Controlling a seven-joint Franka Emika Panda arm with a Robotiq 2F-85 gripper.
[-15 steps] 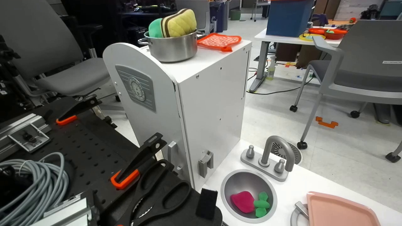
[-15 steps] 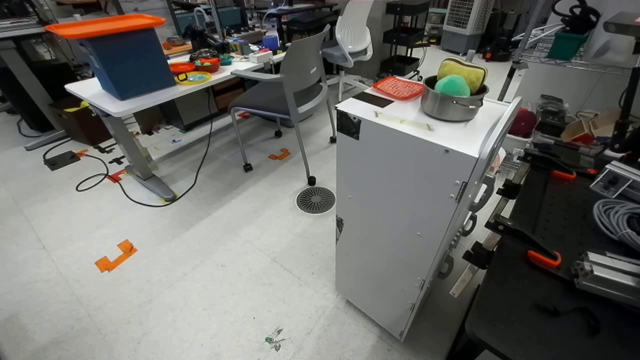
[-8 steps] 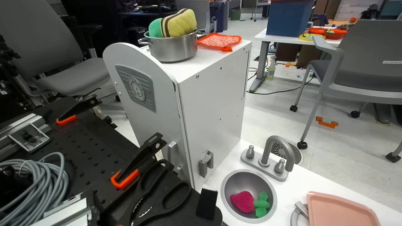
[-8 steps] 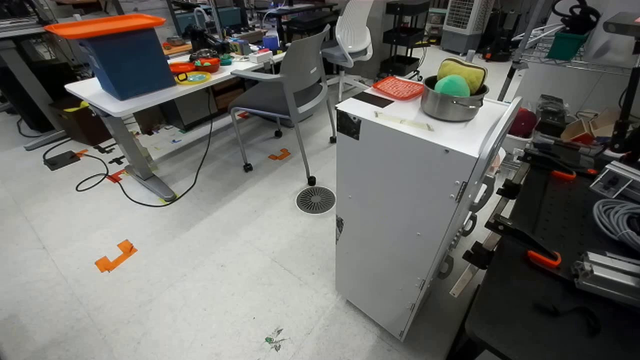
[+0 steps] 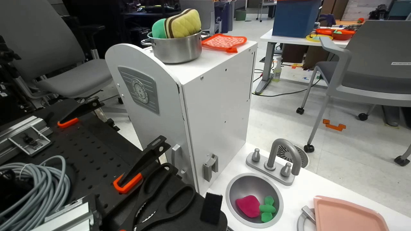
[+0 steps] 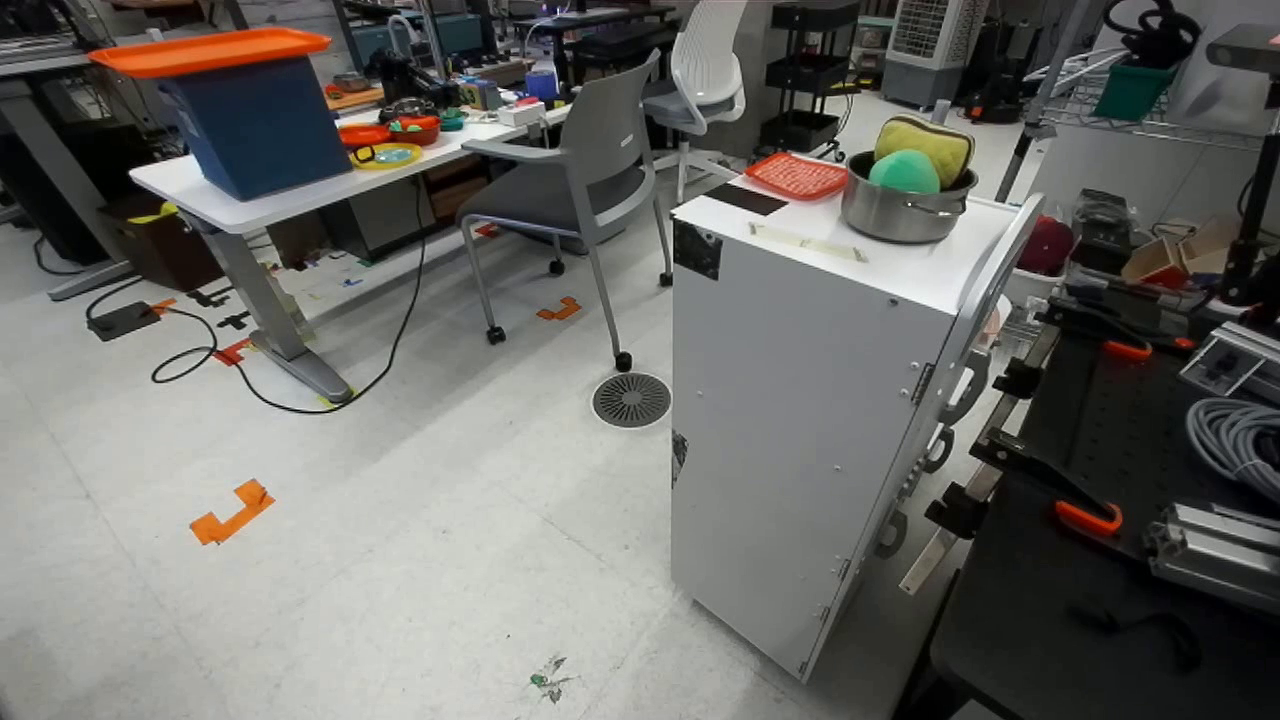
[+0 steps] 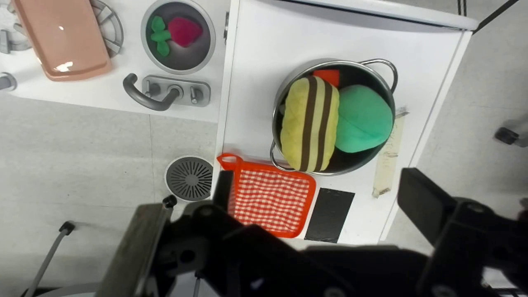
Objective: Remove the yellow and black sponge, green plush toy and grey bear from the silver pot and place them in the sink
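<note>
The silver pot (image 5: 178, 51) stands on the white cabinet top; it also shows in an exterior view (image 6: 890, 218). The yellow and black sponge (image 7: 296, 123), with dark brown stripes, leans in it and sticks out above the rim. The green plush toy (image 7: 365, 119) lies beside the sponge in the pot. No grey bear can be made out; the pot's bottom is mostly hidden. The sink (image 5: 245, 186) holds a pink and green plush item. My gripper (image 7: 316, 177) is open and empty, above the cabinet top near the pot's side. It is out of both exterior views.
A red checked pot holder (image 7: 272, 198) lies next to the pot. An orange-red piece (image 7: 328, 77) shows inside the pot. The grey faucet (image 5: 282, 154) rises at the sink's edge, with a salmon-pink tray (image 5: 346, 213) nearby. The cabinet's raised rounded panel (image 5: 135, 57) stands beside the pot.
</note>
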